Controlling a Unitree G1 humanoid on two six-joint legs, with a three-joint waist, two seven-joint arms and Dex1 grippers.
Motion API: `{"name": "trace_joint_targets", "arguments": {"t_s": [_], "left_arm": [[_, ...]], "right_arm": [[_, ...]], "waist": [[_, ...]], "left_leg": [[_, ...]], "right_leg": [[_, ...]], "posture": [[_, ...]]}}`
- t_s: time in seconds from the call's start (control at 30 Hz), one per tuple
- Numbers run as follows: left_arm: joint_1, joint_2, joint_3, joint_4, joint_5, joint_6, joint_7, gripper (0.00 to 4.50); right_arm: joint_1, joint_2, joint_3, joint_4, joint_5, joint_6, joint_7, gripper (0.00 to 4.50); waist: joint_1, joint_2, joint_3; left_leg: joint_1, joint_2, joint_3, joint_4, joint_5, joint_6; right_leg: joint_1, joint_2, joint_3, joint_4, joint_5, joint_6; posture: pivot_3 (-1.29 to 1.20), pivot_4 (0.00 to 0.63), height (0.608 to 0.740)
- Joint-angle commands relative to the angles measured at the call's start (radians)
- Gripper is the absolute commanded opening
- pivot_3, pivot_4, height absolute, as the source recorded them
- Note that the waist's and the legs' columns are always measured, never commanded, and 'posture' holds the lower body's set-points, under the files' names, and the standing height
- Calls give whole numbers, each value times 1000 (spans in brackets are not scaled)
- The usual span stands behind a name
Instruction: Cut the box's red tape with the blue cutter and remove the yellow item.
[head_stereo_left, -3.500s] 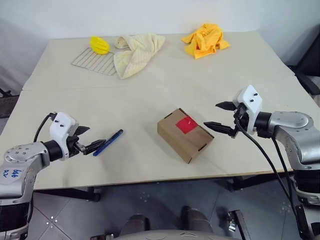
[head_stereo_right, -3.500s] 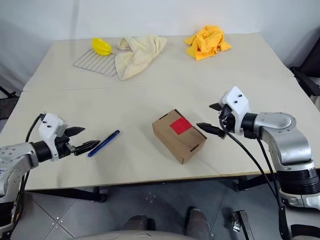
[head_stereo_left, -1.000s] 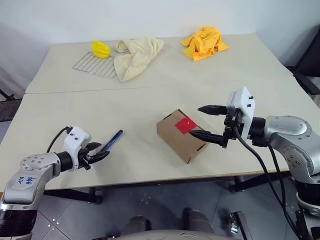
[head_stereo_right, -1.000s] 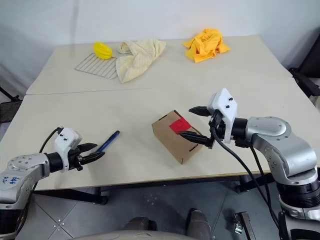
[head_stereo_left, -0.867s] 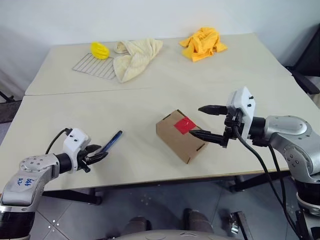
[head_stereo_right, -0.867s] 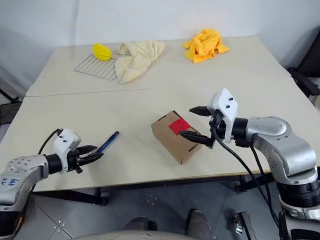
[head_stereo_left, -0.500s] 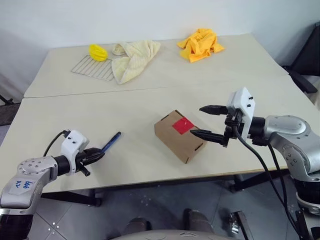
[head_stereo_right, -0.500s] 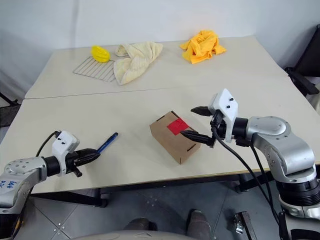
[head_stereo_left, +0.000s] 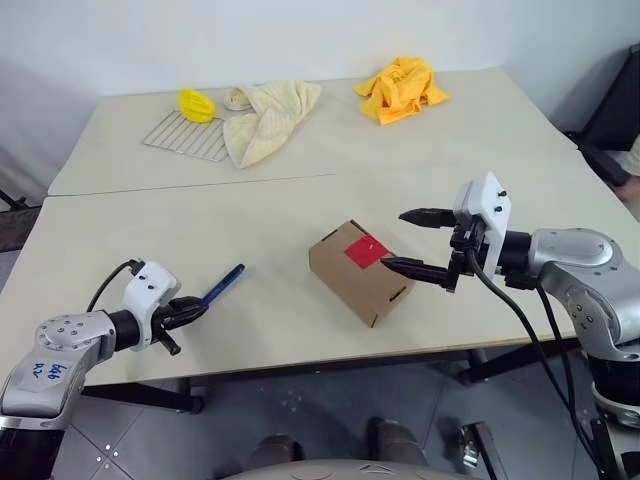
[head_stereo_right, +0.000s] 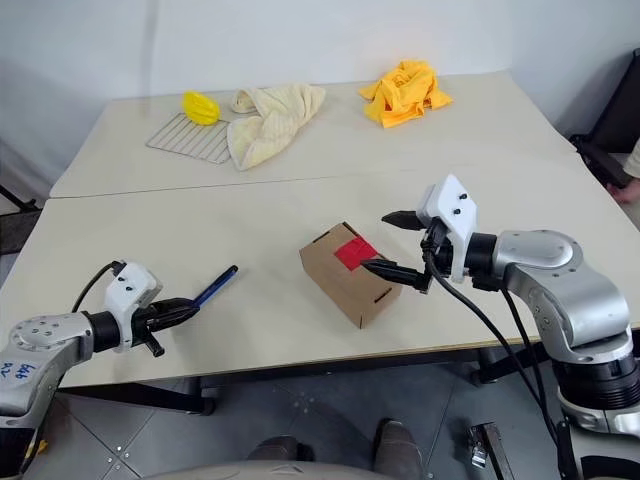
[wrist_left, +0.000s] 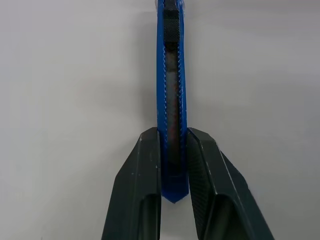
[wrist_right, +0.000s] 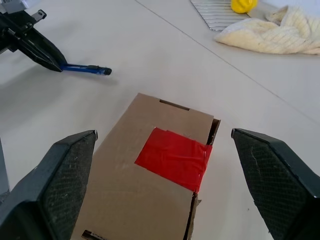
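Note:
The brown box (head_stereo_left: 360, 272) lies on the table with the red tape (head_stereo_left: 366, 250) on its top, also seen close up as the red tape (wrist_right: 175, 158). My right gripper (head_stereo_left: 398, 240) hangs open just right of the box, one finger above it and one at its side. The blue cutter (head_stereo_left: 225, 283) lies on the table to the left. My left gripper (wrist_left: 174, 134) is shut on the cutter's near end, its two fingers (wrist_left: 145, 170) pinching the blue body (wrist_left: 172, 85). The yellow item is in view.
At the table's far side a bright yellow ridged object (head_stereo_left: 197, 102) sits on a wire rack (head_stereo_left: 185, 130), beside a cream towel (head_stereo_left: 262, 118). An orange cloth (head_stereo_left: 402, 85) lies at the far right. A seam (head_stereo_left: 300, 180) crosses the table (head_stereo_left: 500, 150).
My left gripper's fingers have come together on the cutter's near end. The right gripper has moved up and sideways by the box.

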Motion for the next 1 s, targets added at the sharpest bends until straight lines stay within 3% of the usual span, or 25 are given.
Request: {"name": "trace_joint_targets", "arguments": {"t_s": [0.03, 0.17, 0.27, 0.63, 1.0], "left_arm": [[71, 36, -108, -54, 17, -5, -100, 483], [70, 106, -157, -196, 4, -63, -205, 483], [62, 136, -189, -220, 39, -106, -233, 460], [32, 137, -274, -209, 136, -182, -243, 460], [76, 165, -263, -278, 151, -153, -248, 460]], "right_arm": [[-38, -16, 27, -67, 4, -6, 18, 4500], [-105, 11, 164, -161, 0, 33, 34, 4500], [-138, 7, 241, -181, -24, 56, 38, 3931], [-219, 88, 597, -141, -266, -5, 61, 135], [-208, 223, 737, 1, -435, -119, 75, 60]], "waist": [[-1, 0, 0], [-2, 0, 0], [3, -3, 2], [2, -5, 1], [-2, -7, 0]], "left_leg": [[0, 0, 0, 0, 0, 0], [-2, 0, 0, 0, 0, 0], [-3, 0, -1, 0, 0, 0], [-4, -1, -1, 1, -1, 1], [-4, -1, -2, 1, -1, 1]], "right_leg": [[0, 0, 0, 0, 0, 0], [-1, 0, 0, -1, 0, 0], [-2, 0, 0, -1, 0, 0], [-2, 0, -1, -1, 0, 0], [-2, 0, -1, -1, 0, 0]], "posture": [[0, 150, 740], [0, 150, 740], [0, 150, 740], [0, 150, 740], [0, 150, 740]]}}
